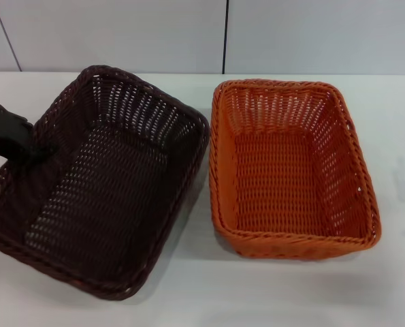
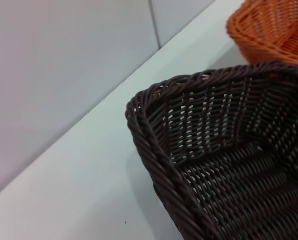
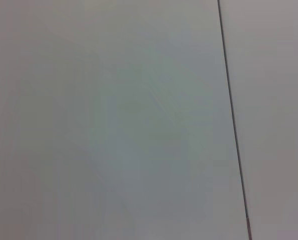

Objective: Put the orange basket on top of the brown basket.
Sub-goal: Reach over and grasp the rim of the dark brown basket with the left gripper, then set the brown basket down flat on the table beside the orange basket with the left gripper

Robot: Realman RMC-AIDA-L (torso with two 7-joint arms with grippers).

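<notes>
The brown basket (image 1: 96,184) was seen on the left of the table (image 1: 270,300), skewed, its near end closest to the robot. The orange basket (image 1: 294,170) lay just beside it on the right, flat on the table and not yet stacked. The left gripper (image 1: 11,136) was at the brown basket's left rim; whether it gripped could not be told. The right gripper was not seen. Judged: stacking was not begun; the orange basket's rim must next be grasped and lifted.
</notes>
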